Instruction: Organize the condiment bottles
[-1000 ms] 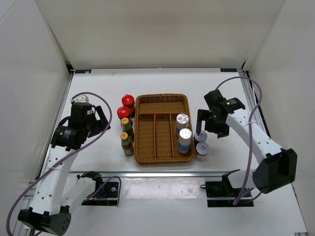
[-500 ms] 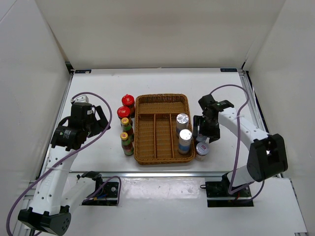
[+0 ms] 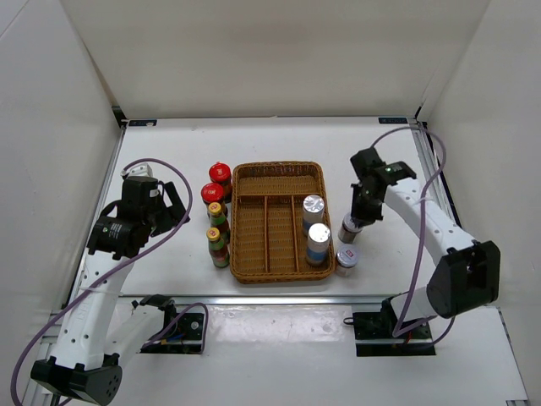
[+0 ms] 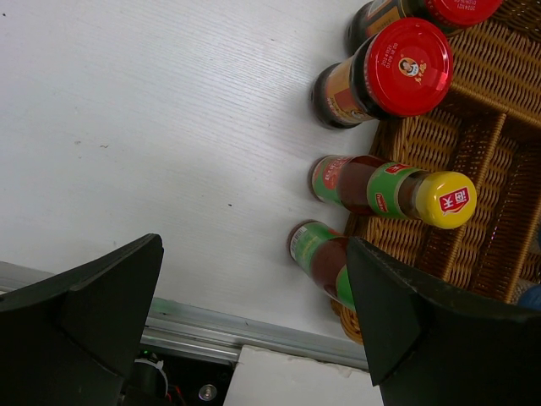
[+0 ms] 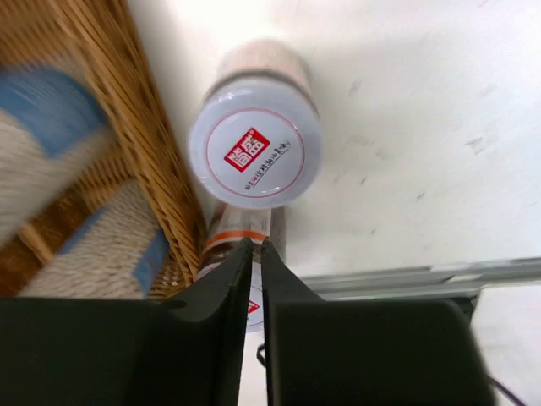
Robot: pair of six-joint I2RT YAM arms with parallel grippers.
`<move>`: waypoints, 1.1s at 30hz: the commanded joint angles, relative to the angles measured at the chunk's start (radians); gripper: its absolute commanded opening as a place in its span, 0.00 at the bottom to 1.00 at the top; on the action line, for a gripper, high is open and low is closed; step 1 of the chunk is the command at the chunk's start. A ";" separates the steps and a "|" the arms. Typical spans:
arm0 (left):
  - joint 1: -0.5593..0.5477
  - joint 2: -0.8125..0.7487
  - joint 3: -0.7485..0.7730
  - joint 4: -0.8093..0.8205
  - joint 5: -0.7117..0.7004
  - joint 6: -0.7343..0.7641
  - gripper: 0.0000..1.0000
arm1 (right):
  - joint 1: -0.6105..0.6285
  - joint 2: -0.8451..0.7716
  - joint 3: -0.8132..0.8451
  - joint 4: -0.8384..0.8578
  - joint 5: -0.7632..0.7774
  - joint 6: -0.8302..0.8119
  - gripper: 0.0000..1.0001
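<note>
Well left of the wicker tray (image 3: 279,165): left gripper (image 4: 254,245), hung above the table (image 3: 169,152), fingers spread wide, empty, no different from a second ago. Just outside the tray's left wall: two red-lidded jars (image 3: 213,193) toward its far end and two yellow-capped bottles (image 3: 216,211) toward its near end, all upright, none yet in the tray. Inside the tray's rightmost compartment: two silver-topped jars (image 3: 319,235), standing one behind the other. Just outside the tray's right wall, by its near corner: two jars of another kind, white-lidded, the farther jar (image 3: 349,227) and the nearer jar (image 3: 347,256), both upright on the table and close together. Above that pair: right gripper (image 5: 255,245). Stood wide open over them a second ago; now clenched, fingers down to a thin slit with nothing between them in the wrist view, wrist in roughly the same place. Cannot tell whether the tips touch either jar. Farther jar: shifted toward the back, away from the nearer jar. Reads as a closure that took no jar, or perhaps the set-up for a nudge. Leaves the count at two of eight in the tray, six outside. Probably calls for reopening and straddling one loose jar before any lift into a compartment.
</note>
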 commanded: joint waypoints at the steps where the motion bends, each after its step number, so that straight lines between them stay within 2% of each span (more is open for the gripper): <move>1: -0.004 -0.006 -0.008 -0.005 -0.024 -0.005 1.00 | -0.033 -0.061 0.145 -0.031 0.109 -0.003 0.10; 3: -0.004 -0.006 -0.008 -0.005 -0.024 -0.005 1.00 | -0.062 -0.048 0.210 -0.040 0.094 -0.027 0.10; 4: -0.004 -0.006 -0.008 -0.005 -0.024 -0.014 1.00 | -0.062 -0.028 0.224 -0.041 0.080 -0.044 0.13; 5: -0.004 -0.006 -0.008 -0.005 -0.024 -0.014 1.00 | -0.079 -0.018 0.233 -0.041 0.057 -0.058 0.25; 6: -0.004 -0.006 -0.008 -0.005 -0.024 -0.014 1.00 | -0.089 -0.006 0.233 -0.041 0.031 -0.072 0.40; 7: -0.004 -0.006 -0.008 -0.005 -0.024 -0.014 1.00 | -0.090 0.015 0.233 -0.030 0.015 -0.084 0.71; 9: -0.004 -0.015 -0.008 -0.005 -0.024 -0.014 1.00 | -0.090 0.047 0.233 -0.021 -0.026 -0.093 0.91; 10: -0.004 -0.015 -0.008 -0.005 -0.033 -0.014 1.00 | -0.090 0.063 0.221 -0.021 -0.041 -0.093 0.95; 12: -0.004 -0.015 -0.008 -0.005 -0.033 -0.014 1.00 | -0.090 0.092 0.206 -0.021 -0.075 -0.093 0.98; 19: -0.004 -0.015 -0.008 -0.005 -0.033 -0.014 1.00 | -0.090 0.186 0.086 0.024 -0.100 -0.084 0.98; 25: -0.004 -0.015 -0.008 -0.005 -0.033 -0.014 1.00 | -0.090 0.222 0.038 0.074 -0.100 -0.093 0.90; 29: -0.004 -0.015 -0.008 -0.005 -0.033 -0.014 1.00 | -0.090 0.203 0.024 0.110 -0.074 -0.093 0.90; 31: -0.004 -0.015 -0.008 -0.005 -0.033 -0.014 1.00 | -0.099 0.236 0.035 0.110 -0.074 -0.104 0.86; 33: -0.004 -0.015 -0.008 -0.005 -0.033 -0.014 1.00 | -0.099 0.278 0.058 0.110 -0.085 -0.113 0.75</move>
